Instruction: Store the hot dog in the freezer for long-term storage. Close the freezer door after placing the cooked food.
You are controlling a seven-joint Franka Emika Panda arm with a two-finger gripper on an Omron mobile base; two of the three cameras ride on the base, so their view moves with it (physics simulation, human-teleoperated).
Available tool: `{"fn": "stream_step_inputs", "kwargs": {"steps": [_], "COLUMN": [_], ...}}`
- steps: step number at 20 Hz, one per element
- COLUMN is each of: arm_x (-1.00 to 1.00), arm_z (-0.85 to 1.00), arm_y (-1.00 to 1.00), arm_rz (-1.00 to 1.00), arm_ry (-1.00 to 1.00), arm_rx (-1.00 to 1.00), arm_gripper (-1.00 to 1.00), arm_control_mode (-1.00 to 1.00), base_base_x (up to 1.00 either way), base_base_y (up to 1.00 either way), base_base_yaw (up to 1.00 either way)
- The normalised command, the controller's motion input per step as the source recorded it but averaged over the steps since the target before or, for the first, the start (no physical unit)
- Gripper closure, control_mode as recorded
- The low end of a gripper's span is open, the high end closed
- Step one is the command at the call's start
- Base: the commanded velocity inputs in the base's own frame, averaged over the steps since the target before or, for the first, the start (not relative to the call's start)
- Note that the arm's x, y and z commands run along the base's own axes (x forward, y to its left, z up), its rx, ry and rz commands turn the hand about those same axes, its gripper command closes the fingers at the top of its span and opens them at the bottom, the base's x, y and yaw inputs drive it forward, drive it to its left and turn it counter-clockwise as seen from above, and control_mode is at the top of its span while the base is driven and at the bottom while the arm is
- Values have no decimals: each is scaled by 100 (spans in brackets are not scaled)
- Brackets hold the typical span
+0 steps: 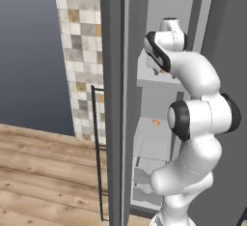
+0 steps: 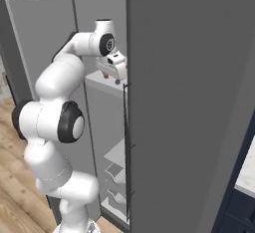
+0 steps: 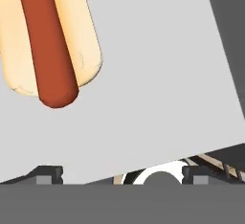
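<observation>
The hot dog, a tan bun with a red-orange sausage, lies on a pale grey shelf inside the freezer. My gripper hovers just above that shelf, open. Its two fingertips stand far apart with nothing between them, clear of the bun. From the right base view my gripper reaches into the upper part of the compartment. The freezer door stands swung open to the left, with its thin dark bar handle facing outward. That door also shows as a flat grey panel behind my arm.
A small orange item sits on a lower shelf; I cannot tell what it is. Pale drawers fill the freezer's bottom. A closed grey door with its own dark handle flanks the opening. Tiled wall and wood floor lie left.
</observation>
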Motion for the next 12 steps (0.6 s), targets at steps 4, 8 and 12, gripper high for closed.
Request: {"fn": "stream_step_inputs", "kwargs": {"steps": [4, 8, 12], "arm_x": [-66, -70, -76], "arm_z": [7, 17, 19], "arm_y": [16, 20, 14], "arm_rz": [0, 0, 0], "arm_ry": [0, 0, 0], "arm_rx": [0, 0, 1], "arm_gripper": [-100, -100, -100], "arm_control_mode": [-100, -100, -100], "base_base_x": [0, 0, 0], "base_base_y": [0, 0, 0], "base_base_yaw": [0, 0, 0]}}
